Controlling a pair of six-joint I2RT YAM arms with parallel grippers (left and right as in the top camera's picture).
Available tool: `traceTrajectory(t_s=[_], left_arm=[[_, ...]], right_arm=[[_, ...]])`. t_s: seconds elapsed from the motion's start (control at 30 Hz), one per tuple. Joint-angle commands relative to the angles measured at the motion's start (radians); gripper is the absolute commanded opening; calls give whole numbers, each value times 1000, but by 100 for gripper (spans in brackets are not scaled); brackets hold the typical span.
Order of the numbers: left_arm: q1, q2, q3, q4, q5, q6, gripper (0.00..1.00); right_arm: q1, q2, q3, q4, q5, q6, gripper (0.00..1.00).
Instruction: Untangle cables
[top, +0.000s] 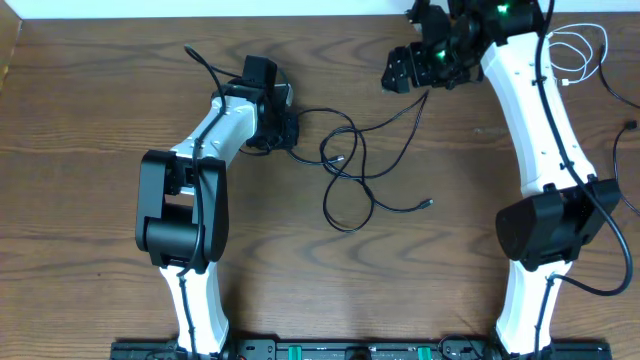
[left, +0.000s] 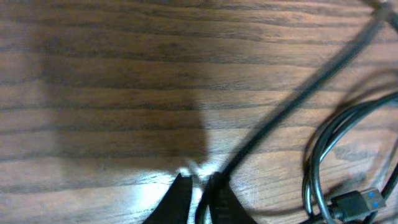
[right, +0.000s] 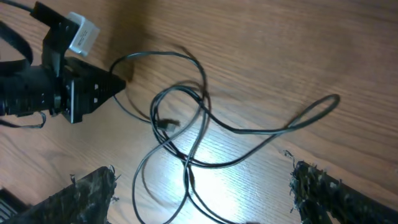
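Note:
The black cable (top: 345, 165) lies in loose crossing loops on the wooden table, with one end plug (top: 428, 203) at the right. My left gripper (top: 287, 130) is at the cable's left end. In the left wrist view its fingers (left: 200, 198) are closed on the black cable (left: 292, 106), which runs up and to the right. My right gripper (top: 408, 68) is raised above the far side of the table, open and empty. In the right wrist view its fingers (right: 205, 199) are wide apart above the black loops (right: 186, 124). The white cable (top: 575, 50) lies coiled at the far right, apart from the black one.
A plug with a blue insert (left: 357, 202) lies beside the black loops in the left wrist view. The left arm's gripper body (right: 68, 93) shows in the right wrist view. Thick black arm wires (top: 625, 170) hang at the right edge.

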Motion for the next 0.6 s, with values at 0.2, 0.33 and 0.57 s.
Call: traceTrajectory(t_s=[0.2, 0.33, 0.57], left_arm=[[-19, -215, 40, -87, 13, -16, 7], [-41, -399, 40, -90, 13, -56, 7], [-80, -591, 40, -90, 13, -60, 7]], right_arm=[[66, -2, -93, 94, 0, 61, 84], [94, -2, -188, 189, -32, 89, 81], [135, -2, -268, 287, -86, 88, 79]])
